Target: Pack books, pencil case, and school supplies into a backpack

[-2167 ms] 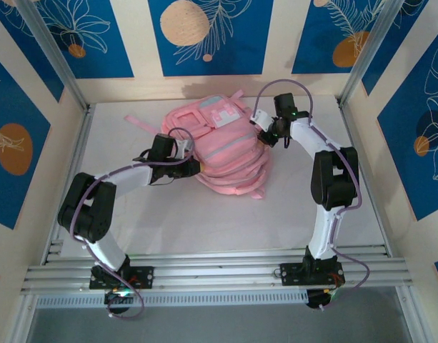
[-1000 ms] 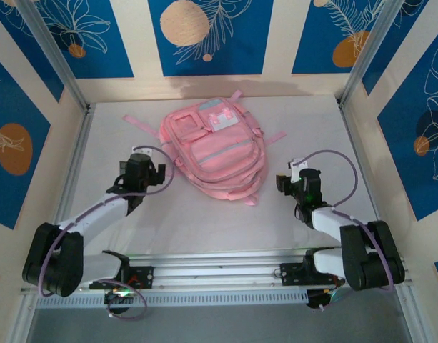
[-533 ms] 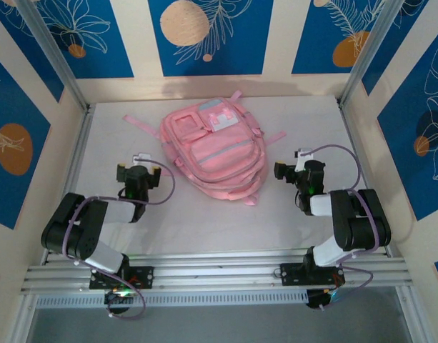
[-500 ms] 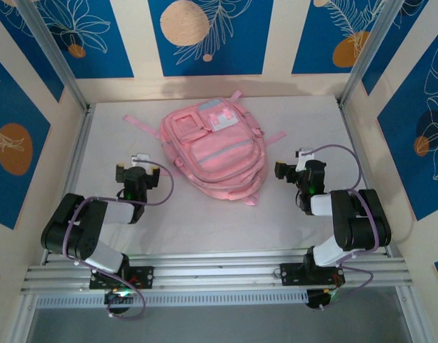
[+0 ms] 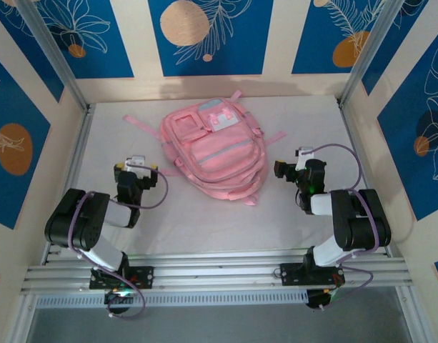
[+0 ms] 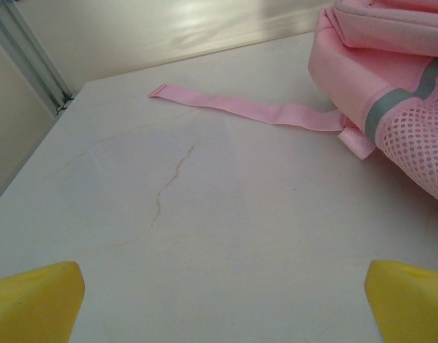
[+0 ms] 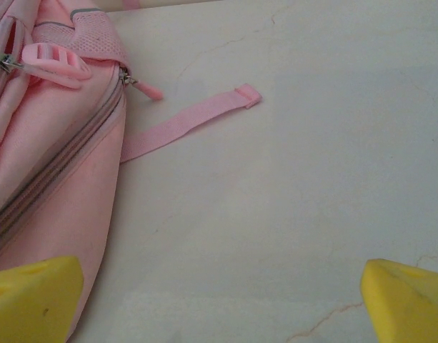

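Observation:
The pink backpack [image 5: 212,146] lies flat and closed in the middle of the white table, front pockets up. My left gripper [image 5: 130,170] rests to its left, open and empty, its yellow fingertips [image 6: 34,299] far apart over bare table; the backpack's mesh side [image 6: 411,136] and a thin strap [image 6: 254,109] lie ahead of it. My right gripper [image 5: 285,169] sits to the backpack's right, also open and empty, yellow fingertips [image 7: 408,296] spread, with the backpack's zipped side [image 7: 54,164] at its left. The books, pencil case and school supplies are out of view.
Thin pink straps trail out from the backpack, one [image 5: 140,121] toward the back left and one [image 7: 186,123] to the right. Metal frame rails [image 5: 68,153] and patterned walls box in the table [image 5: 204,221], with bare table in front of the backpack.
Both arms have drawn back from the backpack and folded down near their bases. In the last half second the left gripper slid slightly further left; the right stayed put.

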You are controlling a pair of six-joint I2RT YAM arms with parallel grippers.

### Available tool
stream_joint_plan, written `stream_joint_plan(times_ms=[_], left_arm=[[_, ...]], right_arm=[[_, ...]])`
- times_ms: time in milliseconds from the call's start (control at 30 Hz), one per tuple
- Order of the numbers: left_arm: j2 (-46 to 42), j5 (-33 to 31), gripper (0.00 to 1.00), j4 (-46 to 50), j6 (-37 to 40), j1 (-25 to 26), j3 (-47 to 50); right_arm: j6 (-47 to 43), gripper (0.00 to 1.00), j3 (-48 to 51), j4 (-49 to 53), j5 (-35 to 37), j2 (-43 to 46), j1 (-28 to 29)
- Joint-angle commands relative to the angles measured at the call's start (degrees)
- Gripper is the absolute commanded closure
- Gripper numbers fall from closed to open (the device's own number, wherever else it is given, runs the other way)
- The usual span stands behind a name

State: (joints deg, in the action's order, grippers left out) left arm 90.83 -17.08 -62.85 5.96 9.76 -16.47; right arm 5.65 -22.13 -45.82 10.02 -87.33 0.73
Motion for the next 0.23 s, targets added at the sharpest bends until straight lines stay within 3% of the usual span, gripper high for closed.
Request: stream_joint_plan(times_ms=[0,200], left_arm=[[-0.53,0.23,0.00,0.12,-0.87,-0.31,-1.16],[-0.58,-1.01,0.00,2.38,-1.74,-0.61,-2.34]], right_arm=[[0.68,0.01,-1.49,-0.84,-1.21,0.05,0.06],[0.68,0.01,-1.33,-1.10,-1.15,0.14,0.06]])
